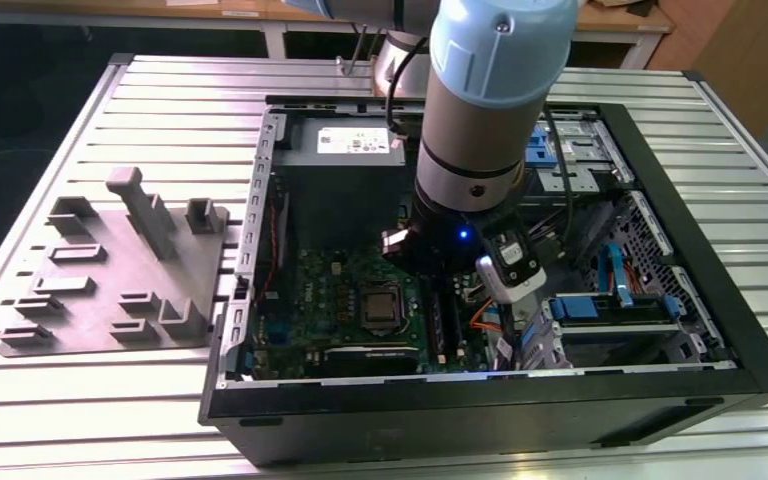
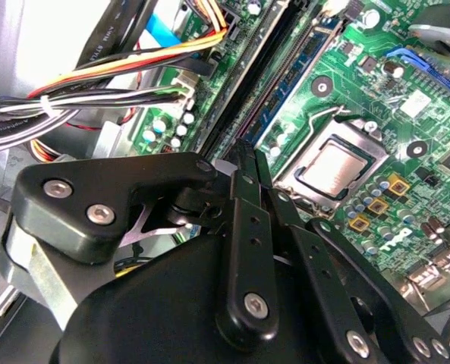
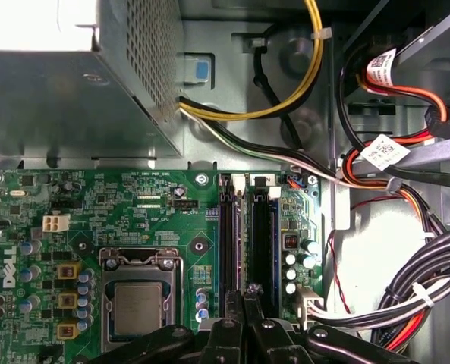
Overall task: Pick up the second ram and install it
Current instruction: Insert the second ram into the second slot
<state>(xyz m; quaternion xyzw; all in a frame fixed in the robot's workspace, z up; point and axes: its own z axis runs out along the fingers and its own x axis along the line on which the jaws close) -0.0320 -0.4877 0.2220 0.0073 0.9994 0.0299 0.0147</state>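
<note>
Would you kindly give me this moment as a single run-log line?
gripper: shut, inside open computer case | position: over RAM slots on green motherboard, beside CPU socket | held item: cannot tell

We see a shiny silver ribbed metal table (image 1: 37, 400). At 9 o'clock of the black case (image 1: 491, 410) sits a dull grey plastic tray (image 1: 117, 290). Green board (image 3: 133, 205) looks glossy; gripper (image 2: 243, 148) matt black w/ shiny screws (image 2: 256, 305).

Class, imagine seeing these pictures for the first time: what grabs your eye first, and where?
A pale-blue arm reaches into the open computer case in the exterior view. In the first wrist view, the gripper sits shut over the memory slots, beside the silvery processor on the green motherboard.
</note>
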